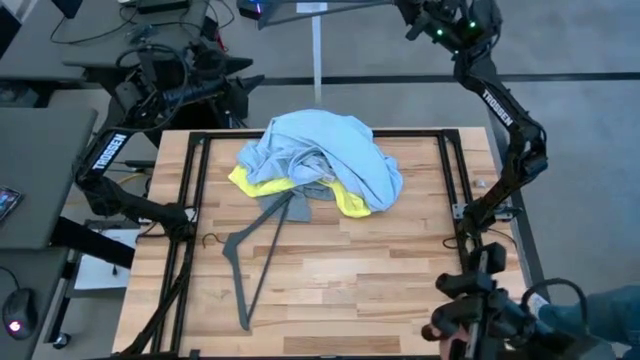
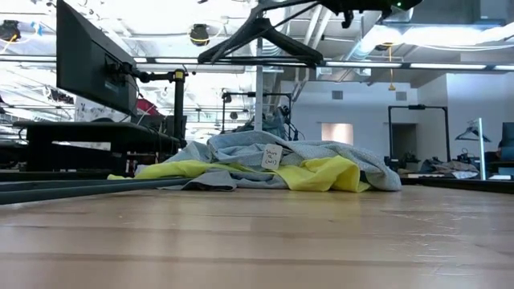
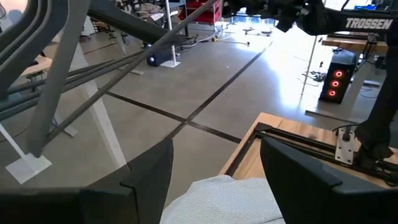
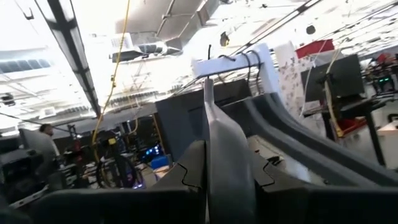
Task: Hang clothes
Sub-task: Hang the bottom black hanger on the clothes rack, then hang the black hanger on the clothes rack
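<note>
The clothes lie in one heap at the table's middle far part: a pale blue shirt (image 1: pixel 325 155) on top, a neon-yellow T-shirt (image 1: pixel 350 200) (image 2: pixel 321 172) under it, and a grey piece (image 1: pixel 300 205) at the near side. A grey hanger (image 1: pixel 262 250) lies flat on the wood, its top end under the heap. My right gripper (image 1: pixel 415 22) (image 2: pixel 353 8) is high beyond the table's far edge, shut on another hanger (image 2: pixel 257 40) (image 1: pixel 310 12). My left gripper (image 3: pixel 214 180) hovers open at the far left, above the heap's edge (image 3: pixel 224 199), touching nothing. My right gripper pinches the hanger between its two fingers on the broad grey shoulder end, away from the hook (image 4: pixel 227 168). The fingers slant upward, and the thin hook (image 4: pixel 208 93) rises past them toward a white bar (image 4: pixel 236 59). The hanger is lifted clear, high above the heap.
A black rail frame (image 1: pixel 190 200) runs round the tabletop. A white post (image 1: pixel 316 50) stands behind the far edge. A monitor (image 2: pixel 92 60) stands beyond the table in the low view. Bare wood (image 1: pixel 380 280) lies at the near right.
</note>
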Robot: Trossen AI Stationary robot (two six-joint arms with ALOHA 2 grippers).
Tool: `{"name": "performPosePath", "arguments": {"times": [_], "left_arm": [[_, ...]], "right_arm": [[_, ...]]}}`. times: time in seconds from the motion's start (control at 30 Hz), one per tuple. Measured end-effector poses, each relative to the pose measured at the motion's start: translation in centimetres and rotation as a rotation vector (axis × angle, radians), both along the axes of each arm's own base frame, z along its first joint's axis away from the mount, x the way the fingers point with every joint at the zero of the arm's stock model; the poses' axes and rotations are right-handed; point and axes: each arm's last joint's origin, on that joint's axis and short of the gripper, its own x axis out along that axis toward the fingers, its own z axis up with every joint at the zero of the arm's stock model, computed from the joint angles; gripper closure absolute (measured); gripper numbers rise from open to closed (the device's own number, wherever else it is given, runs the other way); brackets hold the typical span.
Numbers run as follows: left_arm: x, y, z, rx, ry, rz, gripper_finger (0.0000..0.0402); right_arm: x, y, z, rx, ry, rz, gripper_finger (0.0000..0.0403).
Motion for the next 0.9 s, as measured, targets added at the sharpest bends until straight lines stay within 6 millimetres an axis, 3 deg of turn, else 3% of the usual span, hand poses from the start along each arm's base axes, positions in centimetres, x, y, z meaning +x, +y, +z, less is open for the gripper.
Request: {"name": "performPosePath", "arguments": {"times": [0.2,0.37,0.57,0.7,0.9], "left_arm": [[0.0,0.0,-0.1,-0.024,-0.003,0.006,0.0178],[0.0,0.0,-0.1,-0.026,-0.004,0.006,0.0178],[0.0,0.0,-0.1,-0.029,-0.006,0.007,0.0178],[0.0,0.0,-0.2,-0.033,-0.002,0.008,0.0178],[-0.1,0.0,-0.8,-0.069,0.049,0.016,0.0178]], "right_arm": [[-1.5,-0.7,0.1,0.036,0.036,-0.050,0.0377],[-1.5,-1.1,-0.7,0.096,0.089,-0.060,0.0367],[-1.9,-1.5,-1.9,0.158,0.194,-0.107,0.0255],[-2.8,-1.4,-3.4,0.225,0.366,-0.138,0.0182],[-4.0,-1.1,-6.7,0.402,0.631,-0.126,0.0146]]}}
